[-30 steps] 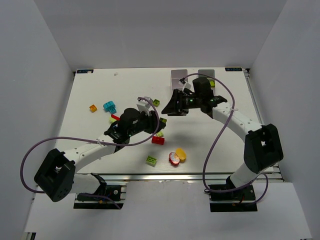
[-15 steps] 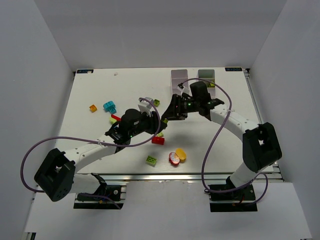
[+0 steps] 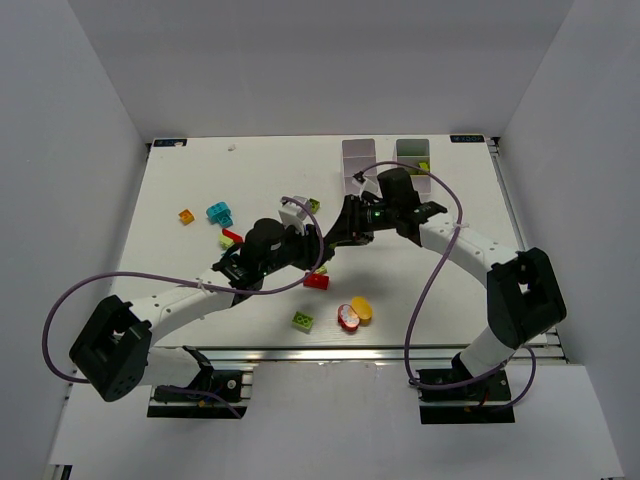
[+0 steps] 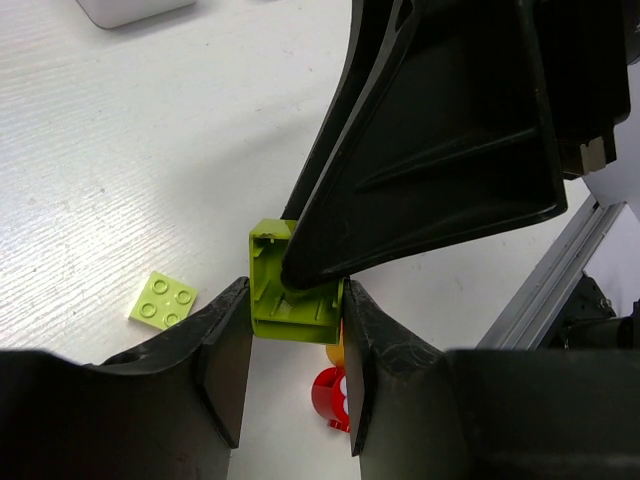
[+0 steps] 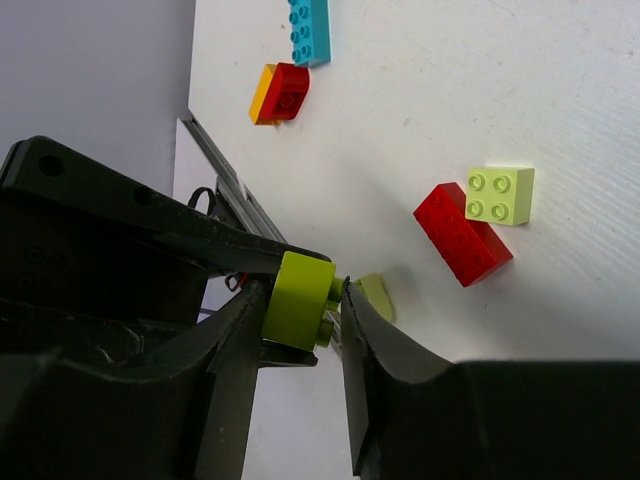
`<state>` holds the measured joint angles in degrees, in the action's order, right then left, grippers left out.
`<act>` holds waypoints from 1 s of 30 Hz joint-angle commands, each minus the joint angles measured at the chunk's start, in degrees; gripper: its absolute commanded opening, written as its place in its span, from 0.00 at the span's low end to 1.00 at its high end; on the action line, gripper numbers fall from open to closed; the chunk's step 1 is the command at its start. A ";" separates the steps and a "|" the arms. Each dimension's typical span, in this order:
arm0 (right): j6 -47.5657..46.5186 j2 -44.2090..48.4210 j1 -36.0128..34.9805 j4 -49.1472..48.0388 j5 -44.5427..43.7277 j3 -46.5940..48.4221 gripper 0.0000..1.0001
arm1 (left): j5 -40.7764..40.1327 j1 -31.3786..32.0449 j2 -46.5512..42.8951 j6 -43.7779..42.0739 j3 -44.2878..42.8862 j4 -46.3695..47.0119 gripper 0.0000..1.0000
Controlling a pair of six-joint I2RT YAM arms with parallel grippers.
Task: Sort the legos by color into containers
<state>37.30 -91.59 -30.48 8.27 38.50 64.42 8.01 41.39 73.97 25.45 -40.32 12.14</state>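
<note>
Lime lego (image 4: 270, 285) sits in left hand (image 4: 294, 320), between right hand's (image 5: 300, 315) fingers.

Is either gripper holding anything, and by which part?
Left gripper clamps a lime brick by two opposite sides; right gripper brackets it too, grip unclear.

L hand (image 3: 318, 247), R hand (image 3: 337, 237) tip-to-tip at ctr, table (image 3: 250, 170) open rear-left

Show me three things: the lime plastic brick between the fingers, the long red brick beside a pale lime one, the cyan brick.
Lime plastic brick (image 4: 290, 305): left wrist view, hollow underside.
Long red brick (image 5: 460, 238): right wrist view, top face.
Cyan brick (image 3: 218, 213): top external view, middle.
</note>
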 commanded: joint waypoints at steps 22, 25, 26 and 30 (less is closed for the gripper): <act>-2.58 3.08 3.93 -1.59 -0.61 0.88 0.00 | -9.94 0.27 -4.80 1.70 -0.38 -1.33 0.98; -6.44 3.52 6.57 -0.55 -2.02 2.45 0.00 | -11.78 0.36 -5.86 2.14 -0.03 -1.86 0.98; -9.93 3.61 7.44 -0.02 -2.72 3.24 0.00 | -12.40 0.36 -6.29 2.32 0.15 -2.03 0.98; -22.13 3.26 13.41 2.97 -7.11 8.95 0.00 | -16.26 0.36 -8.67 4.07 1.90 -2.21 0.98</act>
<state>26.72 -91.02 -20.75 10.28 35.20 67.31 -4.08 41.76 68.34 27.90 -39.70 9.89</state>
